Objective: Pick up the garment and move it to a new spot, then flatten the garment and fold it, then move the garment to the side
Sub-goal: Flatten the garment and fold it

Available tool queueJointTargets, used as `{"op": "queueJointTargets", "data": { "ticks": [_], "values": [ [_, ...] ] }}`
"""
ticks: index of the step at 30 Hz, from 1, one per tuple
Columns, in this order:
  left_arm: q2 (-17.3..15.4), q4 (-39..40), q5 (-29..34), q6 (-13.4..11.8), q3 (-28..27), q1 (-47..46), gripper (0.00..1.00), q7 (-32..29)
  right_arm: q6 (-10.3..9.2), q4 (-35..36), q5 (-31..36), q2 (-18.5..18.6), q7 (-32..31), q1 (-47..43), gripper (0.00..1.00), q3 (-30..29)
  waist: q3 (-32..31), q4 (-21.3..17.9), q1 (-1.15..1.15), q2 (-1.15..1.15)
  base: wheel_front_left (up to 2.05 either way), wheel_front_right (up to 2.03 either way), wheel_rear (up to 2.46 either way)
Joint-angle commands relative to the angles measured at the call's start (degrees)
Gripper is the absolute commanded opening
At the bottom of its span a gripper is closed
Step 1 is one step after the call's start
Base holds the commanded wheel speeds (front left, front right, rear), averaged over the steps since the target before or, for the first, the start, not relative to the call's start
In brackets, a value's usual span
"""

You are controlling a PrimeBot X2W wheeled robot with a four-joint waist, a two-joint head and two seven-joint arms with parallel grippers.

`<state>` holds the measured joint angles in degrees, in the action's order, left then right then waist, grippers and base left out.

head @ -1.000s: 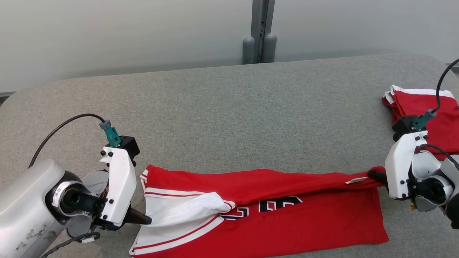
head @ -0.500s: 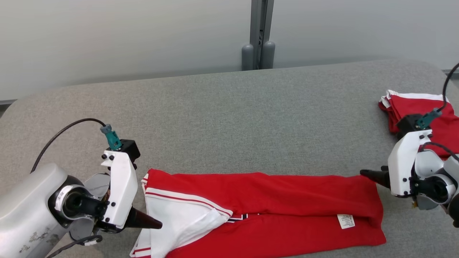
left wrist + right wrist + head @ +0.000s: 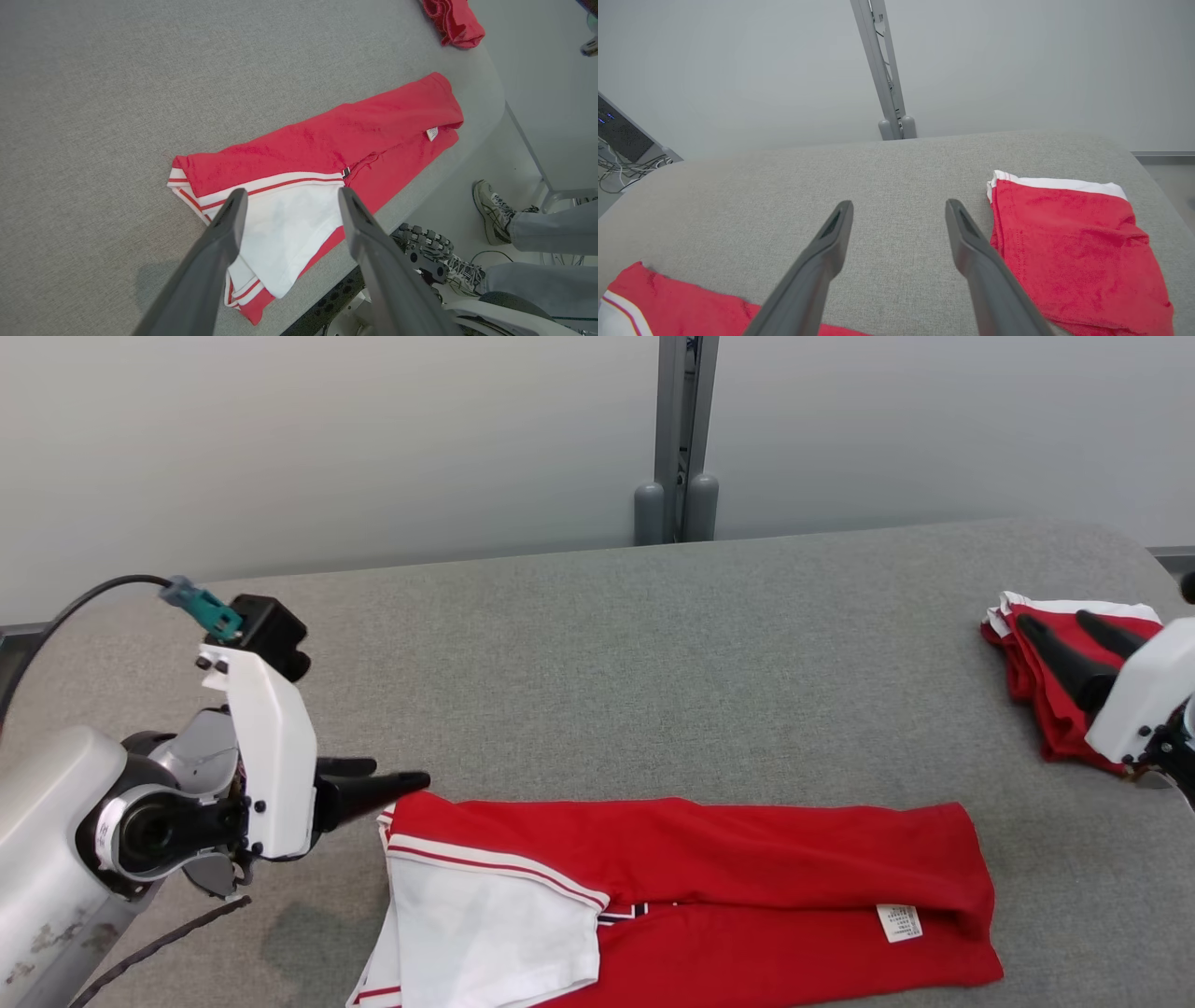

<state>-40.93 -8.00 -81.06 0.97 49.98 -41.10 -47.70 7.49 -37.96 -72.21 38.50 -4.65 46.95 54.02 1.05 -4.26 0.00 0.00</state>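
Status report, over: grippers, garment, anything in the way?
Left gripper open, clear of garment. Right gripper open, near second folded garment. Garment lies folded lengthwise, flat on table.

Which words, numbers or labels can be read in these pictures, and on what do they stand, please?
Care tag on the red garment: printed lines, too small to read.
Dark print on its front: mostly folded under, unreadable.
No text can be quoted.
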Motion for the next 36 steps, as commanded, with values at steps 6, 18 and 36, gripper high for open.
{"op": "queueJointTargets", "data": {
  "ticks": [6, 18, 36],
  "values": [
    [-1.51, 2.65, 3.44, 0.48, -4.12, 5.67, 1.00, 13.48, 0.01, -2.29, 1.23, -1.67, 13.38, -7.33, 1.00, -4.79, -1.06, 0.28, 0.00, 0.00, 0.00, 0.00, 0.00],
    [-1.44, 6.58, 12.69, -6.73, -11.72, 20.43, 1.00, 45.49, 0.01, -1.63, 9.62, -8.47, 19.86, -18.86, 1.00, -20.37, -1.07, 0.33, 0.00, 0.00, 0.00, 0.00, 0.00],
    [8.65, 10.01, 22.21, -14.09, -16.83, 34.39, 1.00, 62.81, 0.01, -3.61, 20.44, -16.62, 17.07, -33.49, 1.00, -28.69, 0.01, 3.26, 0.00, 0.00, 0.00, 0.00, 0.00]
  ]
}}
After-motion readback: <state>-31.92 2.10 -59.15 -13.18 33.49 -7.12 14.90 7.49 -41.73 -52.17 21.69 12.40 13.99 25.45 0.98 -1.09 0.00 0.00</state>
